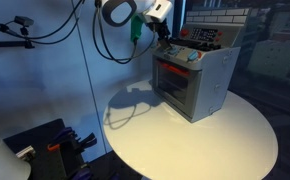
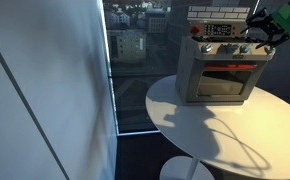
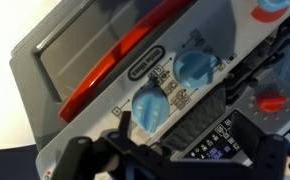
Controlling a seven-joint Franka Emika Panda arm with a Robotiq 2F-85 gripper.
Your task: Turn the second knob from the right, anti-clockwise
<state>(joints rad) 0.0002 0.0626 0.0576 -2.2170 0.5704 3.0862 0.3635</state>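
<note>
The round white worktop (image 1: 235, 140) fills the near part of both exterior views, and its near stretch carries only shadows. Farther back on it stands a grey toy oven (image 2: 220, 75), upright, with its door facing the camera in that view and a dark grey window in the door. A red handle (image 3: 110, 62) runs across the top of the door.

Above the door is the control strip with the knobs, which are the task's thing. The wrist view, very close in, shows two of them whole: a lower blue knob (image 3: 150, 105) and, just beside it up to the right, an upper blue knob (image 3: 195, 68). A third blue shape is cut off at the top right corner, and a red button (image 3: 273, 102) sits at the right edge. From this view I cannot tell which knob is second from the right.

The tool (image 1: 161, 36) hangs from above at the oven's top, just over the control strip. Its fingers are spread wide and hold nothing. Whether a fingertip touches the strip or a knob I cannot tell. Its dark frame crosses the bottom of the wrist view.

Beyond the worktop, a window (image 2: 135, 40) to the left of the oven shows city buildings far off.
</note>
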